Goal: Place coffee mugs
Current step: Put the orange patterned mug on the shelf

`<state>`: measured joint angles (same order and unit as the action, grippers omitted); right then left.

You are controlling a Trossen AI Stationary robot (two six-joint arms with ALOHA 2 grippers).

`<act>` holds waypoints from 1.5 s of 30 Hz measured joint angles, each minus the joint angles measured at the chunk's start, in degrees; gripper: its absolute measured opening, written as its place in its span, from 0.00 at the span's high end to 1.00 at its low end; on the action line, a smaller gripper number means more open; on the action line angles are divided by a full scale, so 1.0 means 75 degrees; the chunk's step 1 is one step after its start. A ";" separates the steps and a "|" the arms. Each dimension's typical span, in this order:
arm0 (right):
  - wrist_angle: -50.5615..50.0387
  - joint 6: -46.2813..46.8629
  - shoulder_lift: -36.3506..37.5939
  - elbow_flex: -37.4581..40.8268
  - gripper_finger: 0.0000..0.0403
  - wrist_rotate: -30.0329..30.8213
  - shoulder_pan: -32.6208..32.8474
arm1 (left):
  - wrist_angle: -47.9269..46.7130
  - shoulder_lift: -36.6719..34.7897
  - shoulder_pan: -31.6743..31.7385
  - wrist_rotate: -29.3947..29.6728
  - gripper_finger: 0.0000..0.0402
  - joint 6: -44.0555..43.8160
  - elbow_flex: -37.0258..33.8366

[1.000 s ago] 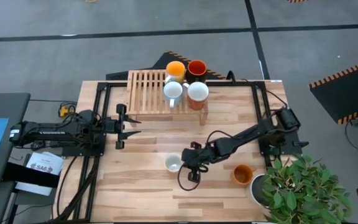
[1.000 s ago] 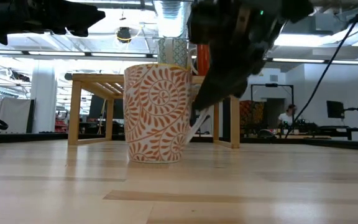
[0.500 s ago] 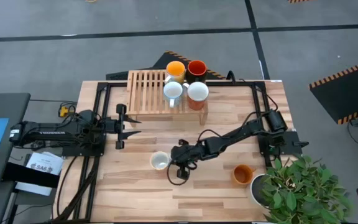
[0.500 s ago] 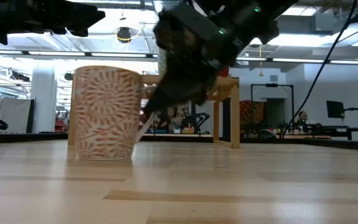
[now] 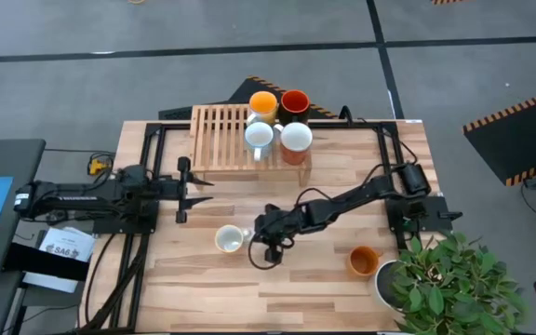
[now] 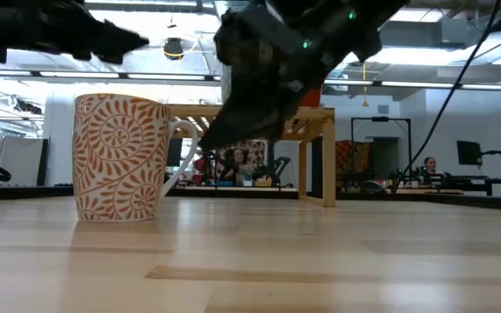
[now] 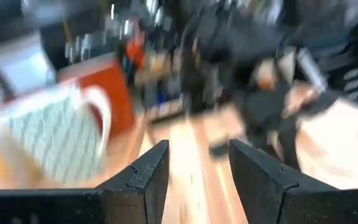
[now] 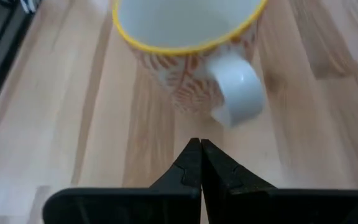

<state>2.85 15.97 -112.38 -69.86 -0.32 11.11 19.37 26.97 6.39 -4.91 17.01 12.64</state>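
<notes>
A white mug with orange swirls and a yellow rim (image 5: 229, 239) (image 6: 120, 156) (image 8: 185, 37) stands upright on its base on the wooden table, near the middle. Its handle (image 8: 238, 93) points toward my right gripper (image 5: 250, 238) (image 6: 203, 153) (image 8: 197, 144). That gripper is shut and low over the table, just right of the handle, with a strip of bare wood between. My left gripper (image 5: 207, 189) (image 7: 197, 163) is open and hovers at the table's left. An orange mug (image 5: 364, 259) stands by the right edge. Several more mugs sit on the rack.
A slatted wooden rack (image 5: 221, 138) at the far edge carries an orange (image 5: 263, 102), a red (image 5: 294, 100) and two white mugs (image 5: 260, 135) (image 5: 296, 138). A potted plant (image 5: 445, 279) fills the near right corner. Bare wood lies near and left of the swirl mug.
My shut right gripper has swept toward the table's left and pushed the swirl mug along. The mug has slid leftward over the wood, still upright, and its handle still faces the gripper. My left gripper has shifted slightly.
</notes>
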 joint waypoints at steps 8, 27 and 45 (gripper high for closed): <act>-0.2009 0.0070 0.0903 -0.0009 0.95 0.0681 0.0024 | -0.3882 0.1648 -0.0210 0.0237 0.62 -0.2286 0.2131; -0.5203 0.1973 0.2459 0.1303 0.94 0.3936 0.0441 | -0.6408 0.4257 -0.1366 0.0256 0.62 -0.3639 0.4675; -0.5114 0.2493 0.2473 0.2051 0.93 0.4345 0.0347 | -0.6467 0.6172 -0.1684 0.0026 0.62 -0.4310 0.4867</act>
<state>-35.50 34.66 -93.83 -54.48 32.27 13.72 -29.13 73.26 -6.24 -4.72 -15.31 49.15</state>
